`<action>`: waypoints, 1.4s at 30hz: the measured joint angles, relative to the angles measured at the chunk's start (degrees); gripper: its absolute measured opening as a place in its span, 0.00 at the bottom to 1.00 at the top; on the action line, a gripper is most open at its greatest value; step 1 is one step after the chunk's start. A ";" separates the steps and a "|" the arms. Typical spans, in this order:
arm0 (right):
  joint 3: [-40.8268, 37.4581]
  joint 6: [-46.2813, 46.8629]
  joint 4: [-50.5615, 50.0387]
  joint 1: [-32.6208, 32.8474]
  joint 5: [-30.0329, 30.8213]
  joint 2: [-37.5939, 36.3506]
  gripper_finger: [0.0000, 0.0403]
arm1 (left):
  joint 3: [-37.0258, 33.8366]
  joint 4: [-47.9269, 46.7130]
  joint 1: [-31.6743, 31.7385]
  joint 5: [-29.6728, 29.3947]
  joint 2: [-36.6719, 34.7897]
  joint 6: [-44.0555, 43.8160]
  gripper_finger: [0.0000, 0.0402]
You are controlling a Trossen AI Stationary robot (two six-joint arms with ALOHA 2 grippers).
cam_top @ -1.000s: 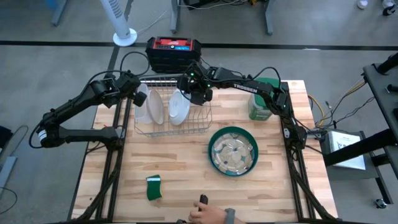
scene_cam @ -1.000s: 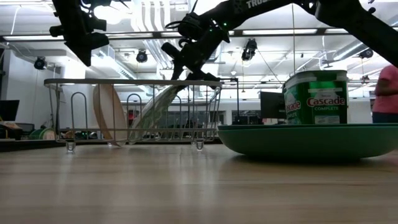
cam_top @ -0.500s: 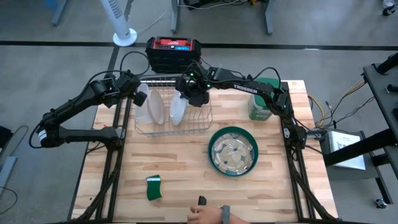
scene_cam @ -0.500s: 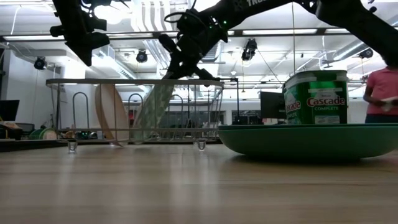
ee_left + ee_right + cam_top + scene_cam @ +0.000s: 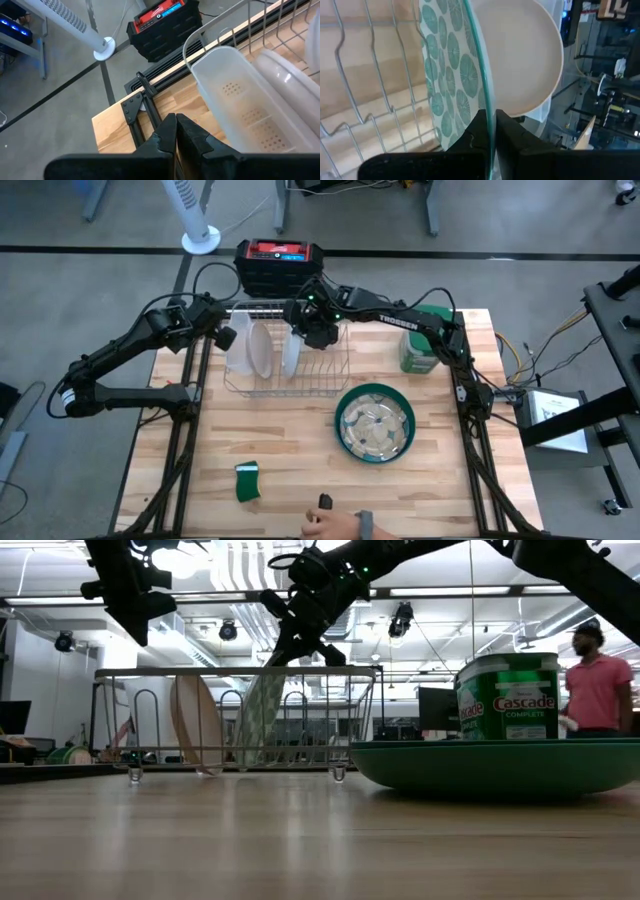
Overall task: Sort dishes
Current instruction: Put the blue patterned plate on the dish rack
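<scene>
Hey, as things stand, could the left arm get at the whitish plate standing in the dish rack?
Probably yes. The left gripper, shut and empty, hangs just beside the rack's left end. The whitish plate stands nearest that end, with only the white cutlery basket between; the right gripper pinches the patterned plate beyond it.

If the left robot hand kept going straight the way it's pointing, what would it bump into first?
Probably the white plastic cutlery basket on the end of the dish rack. The left gripper, fingers shut, points just past the table edge beside it, so it may slip by; depth is hard to judge.

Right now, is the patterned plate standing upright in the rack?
Nearly upright: patterned plate stands on edge in the rack, rim pinched by right gripper.
</scene>
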 joint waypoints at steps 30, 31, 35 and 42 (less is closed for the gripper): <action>0.96 3.24 1.09 -0.39 1.77 -1.24 0.00 | 0.00 1.20 0.00 0.01 0.00 -0.02 0.00; 0.96 3.24 1.03 -0.39 1.77 -1.20 0.00 | 0.00 1.24 0.02 0.00 0.00 -0.02 0.00; 0.96 3.24 1.08 -0.39 1.75 -1.28 0.00 | -0.02 1.22 0.01 0.02 0.00 -0.02 0.00; 0.96 4.27 -0.02 -0.39 1.86 -1.77 0.00 | -0.25 1.25 0.00 0.02 0.00 0.00 0.00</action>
